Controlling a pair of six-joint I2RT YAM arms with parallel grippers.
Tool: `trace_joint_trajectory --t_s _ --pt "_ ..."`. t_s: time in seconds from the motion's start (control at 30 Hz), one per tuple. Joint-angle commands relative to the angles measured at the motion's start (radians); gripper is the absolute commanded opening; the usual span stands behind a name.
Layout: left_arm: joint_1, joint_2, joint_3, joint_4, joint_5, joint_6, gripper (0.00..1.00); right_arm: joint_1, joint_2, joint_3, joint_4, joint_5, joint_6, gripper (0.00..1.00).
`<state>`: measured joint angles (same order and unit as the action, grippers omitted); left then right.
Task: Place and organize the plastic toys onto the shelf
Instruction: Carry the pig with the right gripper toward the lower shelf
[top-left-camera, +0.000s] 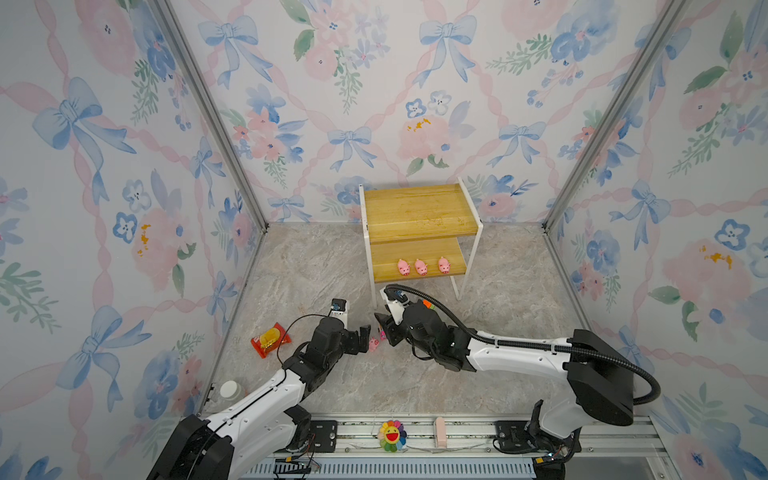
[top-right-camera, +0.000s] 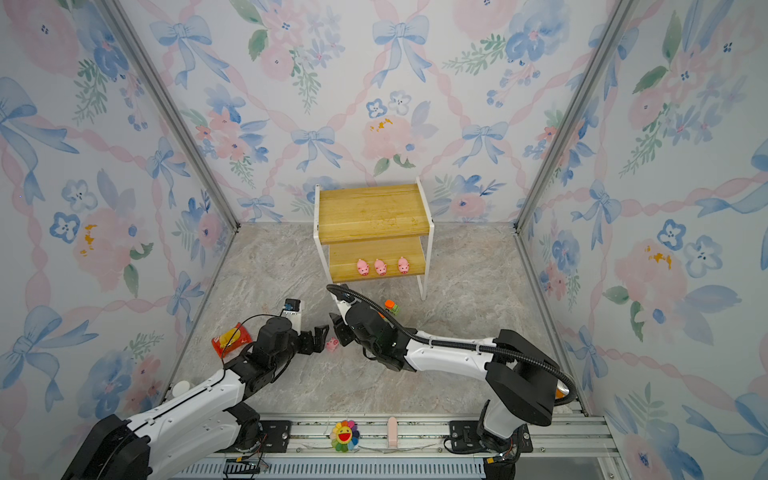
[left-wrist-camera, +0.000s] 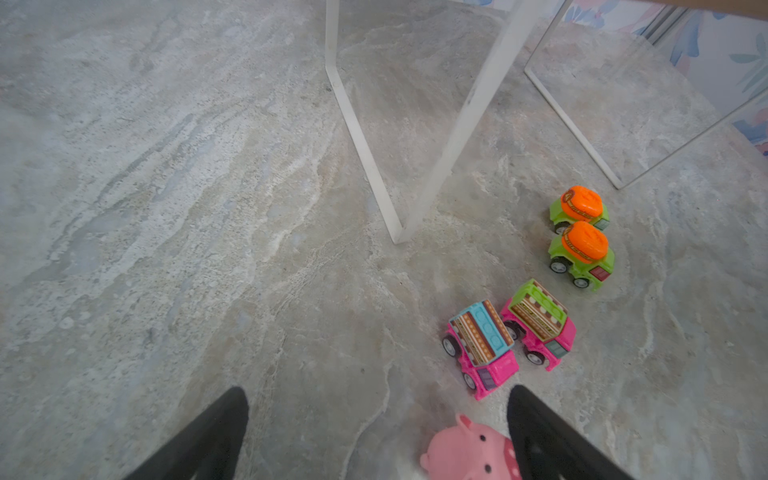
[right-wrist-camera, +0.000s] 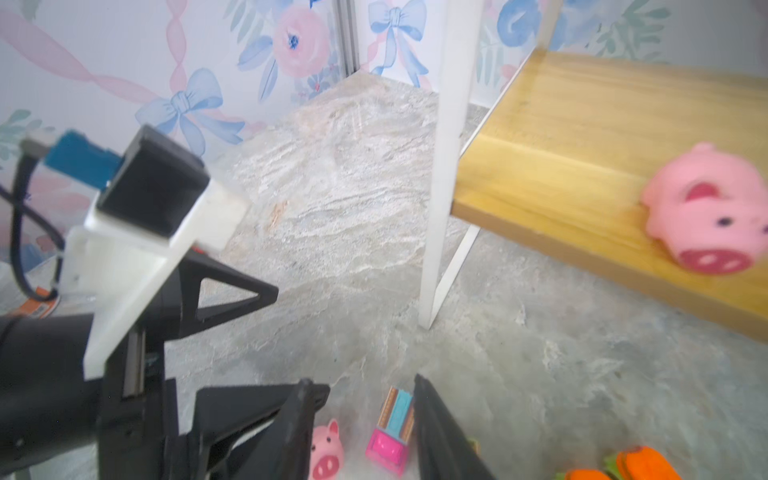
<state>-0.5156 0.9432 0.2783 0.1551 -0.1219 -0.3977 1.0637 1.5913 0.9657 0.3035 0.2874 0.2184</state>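
Plastic toys are split between shelf and table, and both claws sit over the loose ones. The left claw (left-wrist-camera: 378, 390) is spread wide and empty. Its fingers hover just short of the fourth pink pig (left-wrist-camera: 465, 449), which lies on the table (top-left-camera: 311, 270) below their tips. The frame edge cuts the toy off. That wide stance suits a soft, round body taken from above.

The right claw (right-wrist-camera: 365, 379) faces it from the other side, partly open and holding nothing, well above the blue-topped pink truck (left-wrist-camera: 480, 347). The narrower gap looks matched to the truck's slim sides. The green-topped pink truck (left-wrist-camera: 538, 324) stands side by side with it. The two green trucks (left-wrist-camera: 582, 253) sit one just behind the other, nearer the shelf's front leg.

In both top views this cluster lies just below the centre of the frame, mostly hidden under the right arm. Above it, at centre, the shelf (top-left-camera: 419, 208) stands against the back wall. Three pigs (top-left-camera: 421, 267) line the front edge of its lower board, snouts outward, evidently sorted by kind. The upper board is bare, probably kept for the trucks. A red snack packet (top-left-camera: 270, 340) lies at lower left, no part of the job.
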Motion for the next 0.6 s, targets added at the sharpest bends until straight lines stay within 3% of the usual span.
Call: trace_joint_trajectory --t_s 0.0,0.27,0.47,0.57 --pt "0.009 -0.007 -0.007 -0.001 0.005 -0.001 0.98 -0.027 0.008 0.029 -0.025 -0.01 -0.035 0.42" --pt "0.009 -0.028 -0.011 -0.012 0.003 -0.007 0.98 -0.019 -0.036 -0.094 -0.052 -0.032 -0.052 0.47" --pt "0.011 -0.026 -0.008 -0.017 -0.006 -0.017 0.98 -0.01 -0.044 -0.124 -0.139 -0.152 -0.102 0.53" --pt "0.01 -0.02 -0.005 -0.017 -0.009 -0.014 0.98 -0.017 -0.033 -0.184 -0.067 -0.213 -0.122 0.58"
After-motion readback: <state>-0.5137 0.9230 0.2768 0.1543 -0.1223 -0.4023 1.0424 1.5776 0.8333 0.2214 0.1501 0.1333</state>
